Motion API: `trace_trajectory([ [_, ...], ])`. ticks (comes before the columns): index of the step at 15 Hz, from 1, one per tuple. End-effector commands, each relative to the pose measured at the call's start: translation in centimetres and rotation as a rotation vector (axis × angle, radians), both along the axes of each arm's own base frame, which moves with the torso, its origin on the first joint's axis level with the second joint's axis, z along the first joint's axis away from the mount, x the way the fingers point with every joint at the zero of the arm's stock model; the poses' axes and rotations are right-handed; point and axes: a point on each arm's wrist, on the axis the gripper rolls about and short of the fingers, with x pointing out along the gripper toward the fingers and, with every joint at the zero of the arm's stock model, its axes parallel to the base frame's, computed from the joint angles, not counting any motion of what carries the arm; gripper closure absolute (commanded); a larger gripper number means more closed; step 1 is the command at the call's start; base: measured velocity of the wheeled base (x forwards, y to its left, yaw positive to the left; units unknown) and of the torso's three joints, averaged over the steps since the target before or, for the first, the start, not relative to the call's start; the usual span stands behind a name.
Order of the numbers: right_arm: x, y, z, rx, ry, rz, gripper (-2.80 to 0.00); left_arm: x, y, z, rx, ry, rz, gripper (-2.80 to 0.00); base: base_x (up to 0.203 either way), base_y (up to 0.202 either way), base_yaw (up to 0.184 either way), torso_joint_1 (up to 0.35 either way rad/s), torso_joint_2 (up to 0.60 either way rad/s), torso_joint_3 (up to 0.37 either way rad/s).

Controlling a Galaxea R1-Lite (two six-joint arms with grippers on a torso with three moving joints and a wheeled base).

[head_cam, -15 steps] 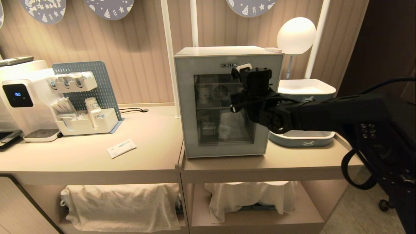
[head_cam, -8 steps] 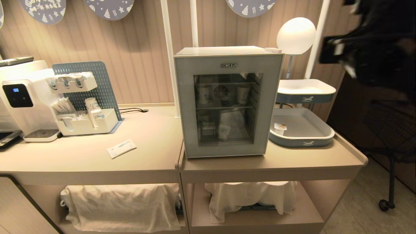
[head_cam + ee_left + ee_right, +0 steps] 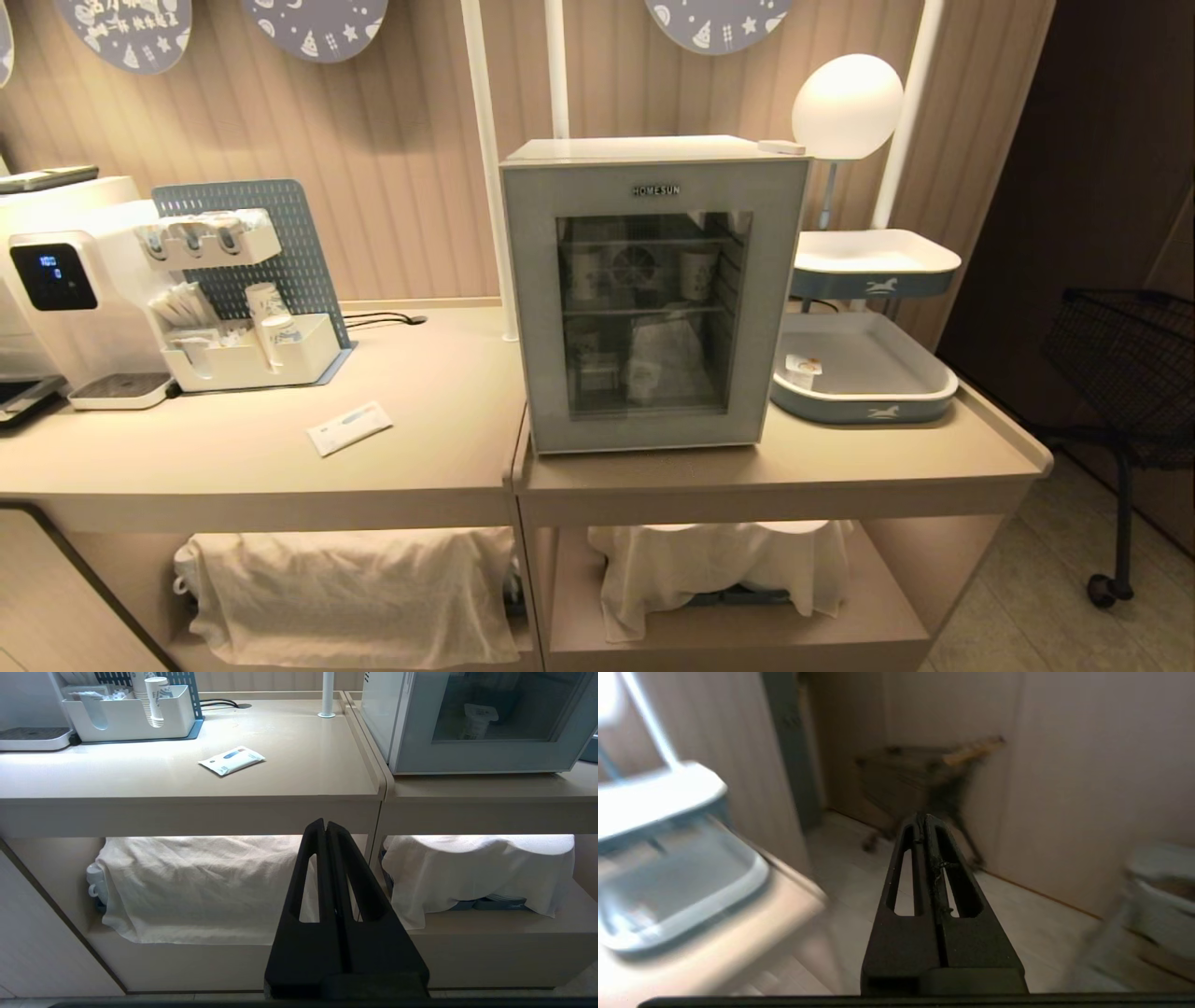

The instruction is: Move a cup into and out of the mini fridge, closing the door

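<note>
Beige counter (image 3: pixel 448 411) carries mini fridge (image 3: pixel 537 308), grey tray (image 3: pixel 864 403), white packet (image 3: pixel 349 427), organiser (image 3: pixel 247 359).

Café drinks counter: water dispenser (image 3: pixel 70 289), paper cups (image 3: pixel 264 313).

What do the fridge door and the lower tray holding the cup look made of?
The grey-blue framed door: matte frame, likely plastic, with a glass window showing shelves behind. The grey-blue lower tray with white rim: smooth, probably plastic or enamelled metal.

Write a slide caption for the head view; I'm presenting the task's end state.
Mini fridge with door closed; cup in the lower tray beside it.
</note>
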Motion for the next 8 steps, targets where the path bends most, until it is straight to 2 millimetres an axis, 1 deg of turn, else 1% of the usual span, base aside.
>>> trace_trajectory([
  [1,-5.5,-0.4,-5.5,0.007,-0.087,-0.039,0.0,0.0,0.0,0.0,0.0,0.001,0.0,0.0,0.0,0.0,0.0,0.0,0.0,0.0],
  [2,-6.0,-0.4,-8.4,0.008,-0.063,-0.045,0.0,0.0,0.0,0.0,0.0,0.001,0.0,0.0,0.0,0.0,0.0,0.0,0.0,0.0],
  [3,-6.5,-0.3,-10.3,0.01,-0.071,-0.023,0.0,0.0,0.0,0.0,0.0,0.001,0.0,0.0,0.0,0.0,0.0,0.0,0.0,0.0],
  [4,-6.8,-0.1,-11.8,-0.004,-0.094,0.076,0.0,0.0,0.0,0.0,0.0,0.001,0.0,0.0,0.0,0.0,0.0,0.0,0.0,0.0],
  [6,-6.3,0.7,-14.1,-0.027,-0.11,0.463,0.0,0.0,0.0,0.0,0.0,0.001,0.0,0.0,0.0,0.0,0.0,0.0,0.0,0.0],
  [7,-5.8,1.1,-15.6,0.01,-0.092,0.652,0.0,0.0,0.0,0.0,0.0,0.001,0.0,0.0,0.0,0.0,0.0,0.0,0.0,0.0],
  [8,-5.0,1.3,-17.8,0.057,-0.026,0.76,0.0,0.0,0.0,0.0,0.0,0.001,0.0,0.0,0.0,0.0,0.0,0.0,0.0,0.0],
])
